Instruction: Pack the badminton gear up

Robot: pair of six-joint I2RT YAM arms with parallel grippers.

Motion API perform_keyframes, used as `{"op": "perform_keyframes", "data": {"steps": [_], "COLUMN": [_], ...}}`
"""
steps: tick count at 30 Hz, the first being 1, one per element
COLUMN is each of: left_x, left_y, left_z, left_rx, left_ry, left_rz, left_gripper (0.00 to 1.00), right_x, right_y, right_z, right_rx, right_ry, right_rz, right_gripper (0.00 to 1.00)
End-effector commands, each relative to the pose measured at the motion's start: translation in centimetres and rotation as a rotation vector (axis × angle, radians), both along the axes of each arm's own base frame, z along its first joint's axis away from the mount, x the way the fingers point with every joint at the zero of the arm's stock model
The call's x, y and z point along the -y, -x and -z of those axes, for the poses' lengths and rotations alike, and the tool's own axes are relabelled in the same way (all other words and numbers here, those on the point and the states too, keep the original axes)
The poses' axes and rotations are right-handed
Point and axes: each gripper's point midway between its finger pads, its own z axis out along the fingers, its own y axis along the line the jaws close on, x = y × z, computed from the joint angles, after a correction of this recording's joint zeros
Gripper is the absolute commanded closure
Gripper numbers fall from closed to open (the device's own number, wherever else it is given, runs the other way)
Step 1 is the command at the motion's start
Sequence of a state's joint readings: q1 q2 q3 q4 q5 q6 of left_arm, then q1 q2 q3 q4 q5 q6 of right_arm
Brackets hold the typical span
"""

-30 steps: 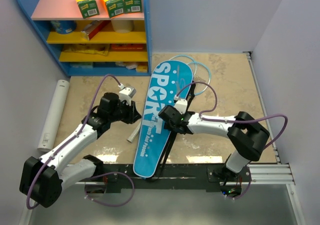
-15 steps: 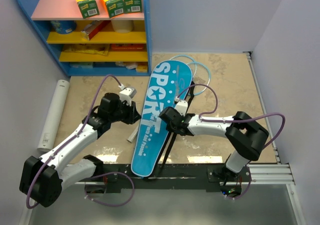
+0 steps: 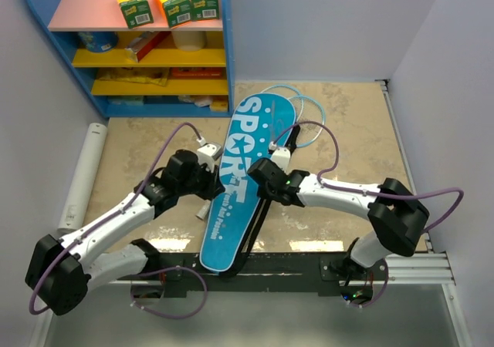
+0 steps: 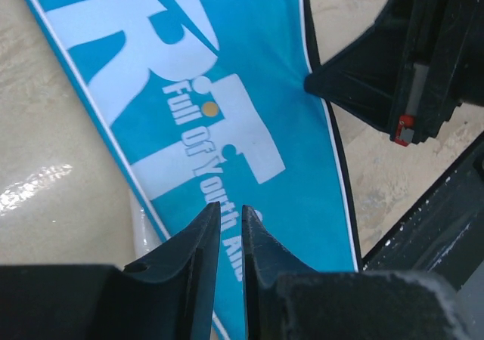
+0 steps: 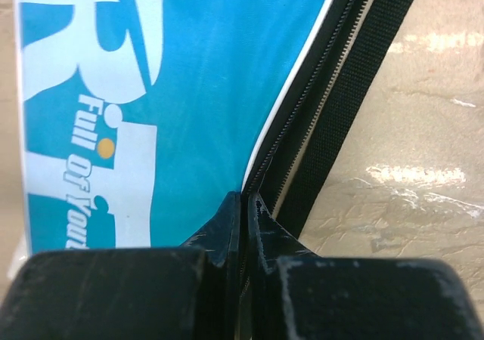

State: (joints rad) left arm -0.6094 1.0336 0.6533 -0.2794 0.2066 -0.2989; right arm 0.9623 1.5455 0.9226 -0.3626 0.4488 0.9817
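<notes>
The long blue bag (image 3: pixel 245 156) lettered "SPORT" lies slanted across the middle of the floor. Light-blue racket heads (image 3: pixel 312 114) stick out at its far right end. A white handle (image 3: pixel 205 207) shows beside its left edge. My right gripper (image 3: pixel 257 186) (image 5: pixel 243 196) is shut on the bag's black zipper edge (image 5: pixel 318 106). My left gripper (image 3: pixel 214 179) (image 4: pixel 231 208) hovers over the bag (image 4: pixel 249 68) near its left edge. Its jaws stand a narrow gap apart, with the lettering showing through and nothing between them.
A blue shelf unit (image 3: pixel 226 54) stands at the back left, with orange-green boxes (image 3: pixel 168 0) on its top shelf. A white tube (image 3: pixel 82 176) lies along the left wall. The bag's black strap (image 3: pixel 255 225) trails toward the black rail (image 3: pixel 309 265) at the near edge.
My right gripper has shut on the zipper edge. The bag's near end has swung left. My left gripper has moved right, over the bag.
</notes>
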Motion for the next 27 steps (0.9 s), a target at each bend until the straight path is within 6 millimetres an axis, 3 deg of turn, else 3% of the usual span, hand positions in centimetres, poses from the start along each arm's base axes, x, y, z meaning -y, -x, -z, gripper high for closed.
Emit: {"op": "perform_keyframes", "data": {"steps": [1, 4, 8, 11, 13, 14, 21, 24, 26, 27], "left_x": [2.1, 3.5, 4.7, 4.6, 5.3, 5.5, 8.1, 8.9, 9.4, 9.0], "left_y": [0.3, 1.3, 2.9, 3.3, 3.6, 4.2, 5.4, 5.8, 6.0, 5.7], "left_z": [-2.6, -3.2, -3.9, -2.7, -3.1, -2.7, -5.9, -7.6, -8.9, -8.3], "left_rx": [0.061, 0.091, 0.160, 0.156, 0.164, 0.145, 0.114, 0.103, 0.183, 0.151], "left_ry": [0.039, 0.047, 0.065, 0.059, 0.114, 0.141, 0.348, 0.385, 0.364, 0.340], "left_rz": [0.022, 0.058, 0.089, 0.088, 0.114, 0.125, 0.180, 0.215, 0.311, 0.273], "left_gripper": [0.76, 0.68, 0.44, 0.37, 0.29, 0.00, 0.00, 0.00, 0.00, 0.00], "right_x": [-1.9, -3.0, -4.2, -4.4, -4.3, -4.2, -3.3, -3.1, -2.9, -2.6], "right_y": [-0.8, -1.0, -1.5, -1.7, -1.9, -2.0, -2.3, -2.4, -2.6, -2.6], "right_z": [-3.4, -3.8, -4.5, -4.8, -5.1, -5.3, -6.6, -7.1, -7.5, -7.5], "right_rx": [0.048, 0.049, 0.055, 0.061, 0.072, 0.077, 0.110, 0.119, 0.130, 0.128], "right_ry": [-0.052, -0.073, -0.075, -0.066, -0.064, -0.063, -0.048, -0.050, -0.045, -0.038], "right_rz": [-0.056, -0.089, -0.119, -0.130, -0.129, -0.132, -0.123, -0.123, -0.123, -0.119], "right_gripper": [1.00, 1.00, 1.00, 1.00, 1.00, 1.00, 1.00, 1.00, 1.00, 1.00]}}
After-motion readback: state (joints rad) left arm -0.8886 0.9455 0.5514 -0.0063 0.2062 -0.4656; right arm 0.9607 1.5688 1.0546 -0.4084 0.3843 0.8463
